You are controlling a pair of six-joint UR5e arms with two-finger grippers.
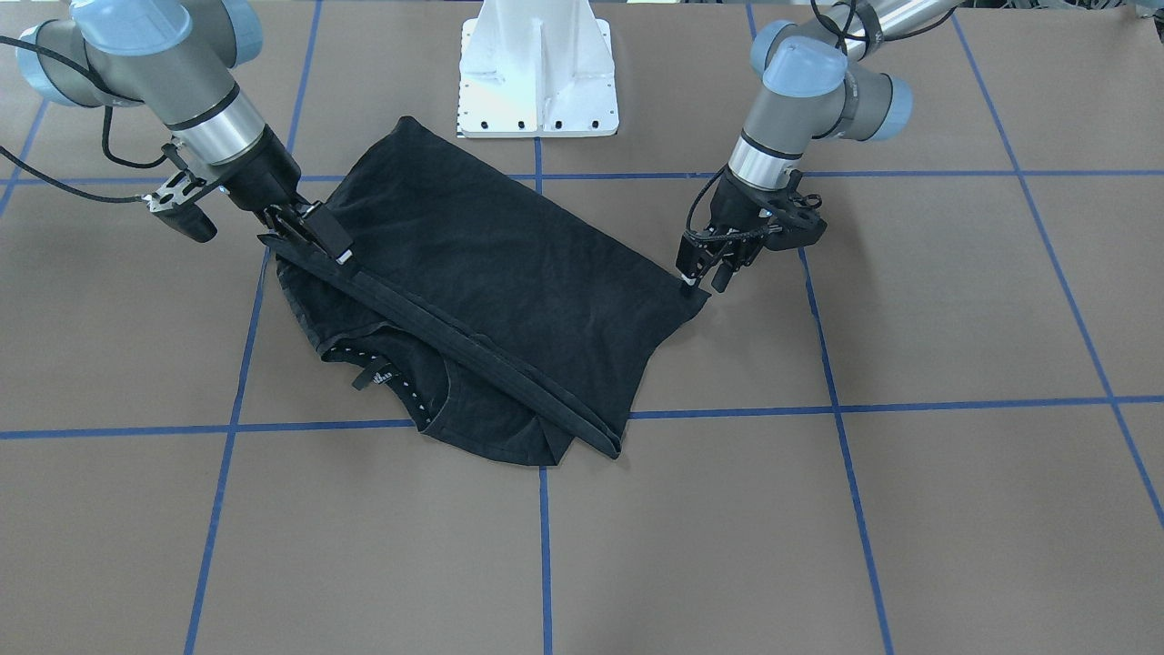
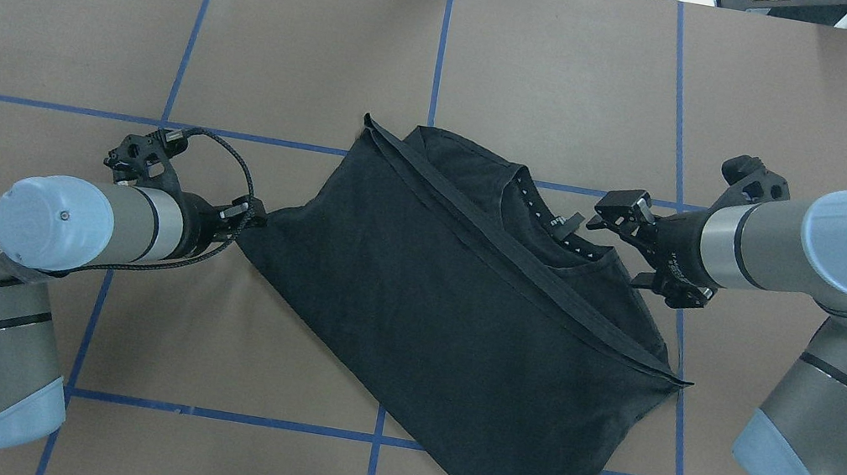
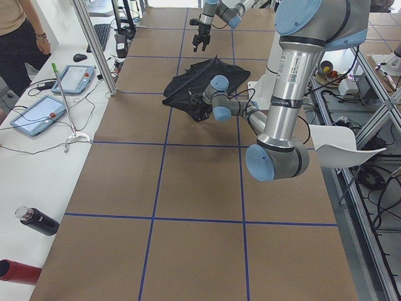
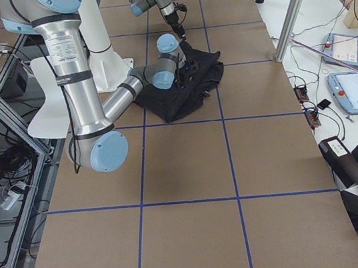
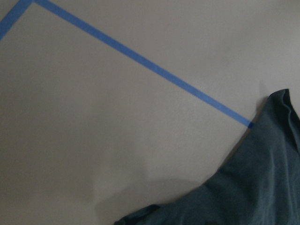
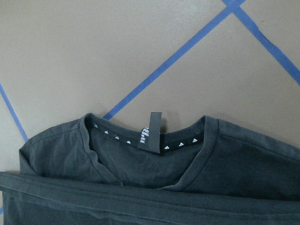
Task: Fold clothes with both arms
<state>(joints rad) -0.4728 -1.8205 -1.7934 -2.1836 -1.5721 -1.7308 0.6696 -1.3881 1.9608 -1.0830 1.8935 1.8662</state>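
Observation:
The clothes are one black T-shirt lying folded on the brown table, its doubled hem running diagonally across it and the collar with its label showing beyond the fold. My left gripper hovers at the shirt's pointed corner, fingers a little apart with table showing between them. My right gripper stands wide open just over the collar side of the fold, holding nothing. No fingers show in either wrist view.
The white pedestal base stands close behind the shirt. Blue tape lines grid the table. A side bench with tablets, bottles and a person runs along the far edge.

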